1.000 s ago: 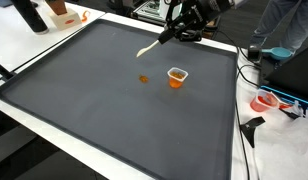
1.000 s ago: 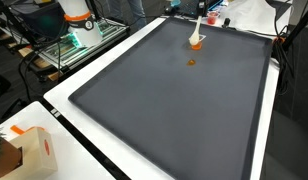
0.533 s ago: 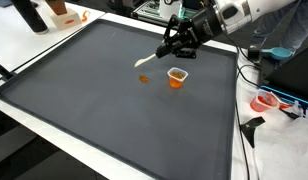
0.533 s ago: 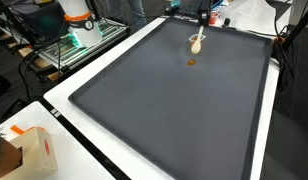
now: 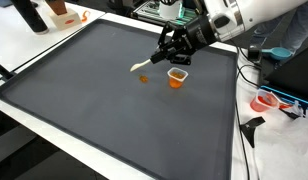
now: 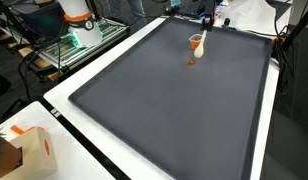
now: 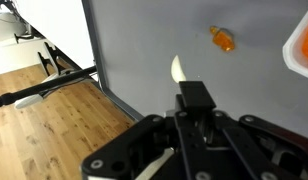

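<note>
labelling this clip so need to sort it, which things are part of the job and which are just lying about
In hand: gripper, white spoon it grips, orange cup, orange piece on the grey mat.
Lying about: cardboard box, dark container.

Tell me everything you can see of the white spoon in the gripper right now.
The white spoon is slim and pale and looks like plastic. The gripper is closed on its handle end, so only the front part shows. In the wrist view its rounded end sticks out past the fingers. It slants down towards the grey mat and seems to hang clear of it, above and beside the small orange piece, next to the orange cup. Only the gripper appears to touch it.
</note>
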Motion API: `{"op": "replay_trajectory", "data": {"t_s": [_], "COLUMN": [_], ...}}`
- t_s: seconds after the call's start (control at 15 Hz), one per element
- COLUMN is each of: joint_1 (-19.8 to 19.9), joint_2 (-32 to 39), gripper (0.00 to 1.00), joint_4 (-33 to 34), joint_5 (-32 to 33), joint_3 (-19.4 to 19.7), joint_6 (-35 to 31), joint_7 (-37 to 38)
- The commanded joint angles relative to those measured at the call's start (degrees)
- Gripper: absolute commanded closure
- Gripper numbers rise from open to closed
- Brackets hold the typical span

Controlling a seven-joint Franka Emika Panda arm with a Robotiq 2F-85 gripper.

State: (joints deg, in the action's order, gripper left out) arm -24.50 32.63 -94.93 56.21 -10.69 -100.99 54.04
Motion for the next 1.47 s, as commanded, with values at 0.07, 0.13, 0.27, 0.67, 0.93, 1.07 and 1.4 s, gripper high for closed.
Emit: {"op": "replay_trajectory", "data": {"t_s": [0.07, 0.13, 0.27, 0.67, 0.93, 1.07, 1.4], "joint_1": [0.4, 0.7, 1.5, 4.4, 6.4, 7.3, 9.0], "joint_2": [0.1, -0.2, -1.1, -5.1, -8.7, -10.8, -16.1], "gripper": [0.97, 0.97, 0.97, 0.97, 0.97, 0.97, 0.97], "joint_4": [0.9, 0.9, 0.5, -1.6, -2.9, -4.1, -7.4], "joint_5": [-0.3, -0.7, -1.5, -6.5, -13.2, -17.1, -26.7], "joint_3": [0.3, 0.2, -0.1, -0.2, 0.0, 0.2, 1.1], "joint_6": [-1.6, -2.1, -3.8, -9.5, -12.8, -14.4, -18.0], "joint_7": [-1.0, -1.3, -2.0, -5.8, -9.8, -12.0, -17.2]}}
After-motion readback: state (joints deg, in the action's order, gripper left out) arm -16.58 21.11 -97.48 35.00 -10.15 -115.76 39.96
